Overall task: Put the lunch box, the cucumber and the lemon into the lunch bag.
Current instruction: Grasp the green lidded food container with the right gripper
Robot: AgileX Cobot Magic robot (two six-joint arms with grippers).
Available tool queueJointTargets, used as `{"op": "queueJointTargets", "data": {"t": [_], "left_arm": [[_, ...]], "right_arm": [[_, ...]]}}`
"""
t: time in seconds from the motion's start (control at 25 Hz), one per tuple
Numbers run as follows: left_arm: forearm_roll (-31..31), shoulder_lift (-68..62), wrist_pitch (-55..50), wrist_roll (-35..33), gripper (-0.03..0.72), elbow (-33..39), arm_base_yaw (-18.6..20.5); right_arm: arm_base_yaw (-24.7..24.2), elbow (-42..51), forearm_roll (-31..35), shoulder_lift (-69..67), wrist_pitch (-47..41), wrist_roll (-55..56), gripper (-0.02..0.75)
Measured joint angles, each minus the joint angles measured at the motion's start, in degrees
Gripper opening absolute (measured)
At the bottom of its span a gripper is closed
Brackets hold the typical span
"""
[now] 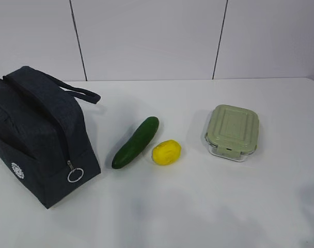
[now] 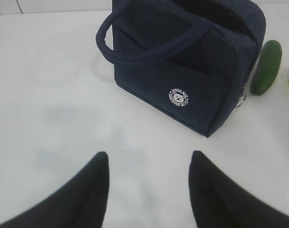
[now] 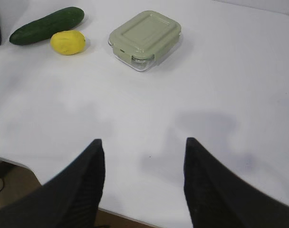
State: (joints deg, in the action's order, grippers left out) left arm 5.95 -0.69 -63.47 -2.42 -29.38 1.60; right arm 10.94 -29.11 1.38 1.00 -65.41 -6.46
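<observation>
The lunch bag logo reads "LUNCH BAG".

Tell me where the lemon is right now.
In the exterior view the lemon lies on the table near the middle, just right of the cucumber and left of the lunch box, not yet in the bag.

Lab-like test bench, bare white table, plain white panelled wall

White table carries lunch bag, cucumber, lemon, lunch box.
</observation>
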Motion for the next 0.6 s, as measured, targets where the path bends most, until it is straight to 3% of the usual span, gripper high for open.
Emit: {"op": "queueJointTargets", "data": {"t": [0.6], "left_arm": [[0.1,0.0,0.0,0.0,0.331,0.0,0.0]], "right_arm": [[0.0,0.0,-0.2,0.0,-0.1,0.0,0.391]]}}
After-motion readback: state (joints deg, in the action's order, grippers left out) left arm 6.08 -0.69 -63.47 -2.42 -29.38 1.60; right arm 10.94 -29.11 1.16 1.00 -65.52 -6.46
